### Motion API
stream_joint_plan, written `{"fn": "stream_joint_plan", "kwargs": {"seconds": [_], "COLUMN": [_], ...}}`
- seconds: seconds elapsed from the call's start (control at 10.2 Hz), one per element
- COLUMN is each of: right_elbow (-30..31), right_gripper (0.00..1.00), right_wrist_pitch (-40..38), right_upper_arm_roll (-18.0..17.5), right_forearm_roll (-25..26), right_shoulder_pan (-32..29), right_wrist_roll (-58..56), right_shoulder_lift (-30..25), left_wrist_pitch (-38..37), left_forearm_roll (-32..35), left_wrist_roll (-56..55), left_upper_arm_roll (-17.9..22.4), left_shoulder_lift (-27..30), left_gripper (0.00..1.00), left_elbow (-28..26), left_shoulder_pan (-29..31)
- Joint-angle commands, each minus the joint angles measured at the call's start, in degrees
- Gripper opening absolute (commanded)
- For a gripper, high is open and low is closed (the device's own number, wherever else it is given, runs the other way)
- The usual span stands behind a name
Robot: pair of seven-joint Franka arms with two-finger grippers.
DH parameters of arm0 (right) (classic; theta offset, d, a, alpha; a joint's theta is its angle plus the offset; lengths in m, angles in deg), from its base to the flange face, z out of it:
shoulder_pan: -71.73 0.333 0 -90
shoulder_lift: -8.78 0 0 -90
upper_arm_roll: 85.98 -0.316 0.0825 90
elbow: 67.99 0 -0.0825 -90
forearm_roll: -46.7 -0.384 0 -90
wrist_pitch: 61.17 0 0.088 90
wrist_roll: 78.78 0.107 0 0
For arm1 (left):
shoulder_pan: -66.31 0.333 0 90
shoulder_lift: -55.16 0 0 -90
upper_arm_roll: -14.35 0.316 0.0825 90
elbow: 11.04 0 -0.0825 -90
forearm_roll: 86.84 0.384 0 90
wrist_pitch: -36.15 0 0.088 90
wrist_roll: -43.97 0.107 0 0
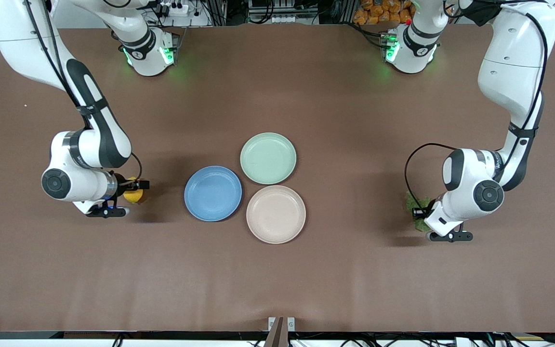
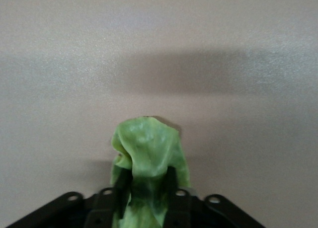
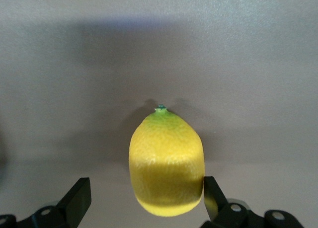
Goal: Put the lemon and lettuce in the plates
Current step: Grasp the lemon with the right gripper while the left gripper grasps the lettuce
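Note:
The yellow lemon [image 1: 134, 195] lies on the brown table toward the right arm's end. My right gripper [image 1: 130, 191] is low around it and open. In the right wrist view the lemon [image 3: 166, 163] sits between the fingers of the right gripper [image 3: 145, 190]; one finger [image 3: 212, 195] touches it and the other stands apart. My left gripper [image 1: 420, 215] is shut on the green lettuce [image 1: 413, 202] toward the left arm's end. The leaf [image 2: 146, 148] is bunched between the fingers of the left gripper [image 2: 146, 186]. The blue plate [image 1: 213, 193] and the beige plate [image 1: 275, 214] lie empty mid-table.
A pale green plate [image 1: 268, 158] lies empty, touching only the beige one and farther from the front camera. The arms' bases stand along the table's back edge. Bare brown table lies between each gripper and the plates.

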Motion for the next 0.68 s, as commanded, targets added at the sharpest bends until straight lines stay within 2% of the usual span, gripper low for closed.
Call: {"fn": "stream_joint_plan", "kwargs": {"seconds": [0.0, 0.1, 0.29, 0.49, 0.59], "right_elbow": [0.45, 0.36, 0.01, -2.35, -6.28], "right_gripper": [1.00, 0.74, 0.33, 0.10, 0.03], "right_wrist_pitch": [1.42, 1.33, 0.63, -3.83, -9.25], "right_upper_arm_roll": [-0.43, -0.52, -0.61, -0.87, -0.96], "right_forearm_roll": [0.75, 0.67, 0.66, 0.58, 0.05], "right_shoulder_pan": [-2.24, -2.85, -2.68, -2.16, -0.94], "right_wrist_roll": [-1.96, -3.53, -3.64, -3.29, -2.85], "right_shoulder_lift": [1.28, 1.29, 1.20, 0.50, 0.32], "left_wrist_pitch": [0.44, 0.00, -0.44, -0.44, -0.35], "left_forearm_roll": [0.38, 0.38, 0.56, 0.47, 0.38], "left_wrist_roll": [-1.39, -4.44, -16.17, -28.84, -34.38], "left_upper_arm_roll": [-0.66, -3.54, -10.91, -11.57, -11.57], "left_shoulder_lift": [2.99, 4.75, 5.12, 3.63, 2.40], "left_gripper": [0.00, 0.00, 0.00, 0.00, 0.00], "left_elbow": [-0.79, -0.79, 2.01, 8.32, 9.83], "left_shoulder_pan": [-1.30, -1.57, -2.88, -10.15, -12.97]}}
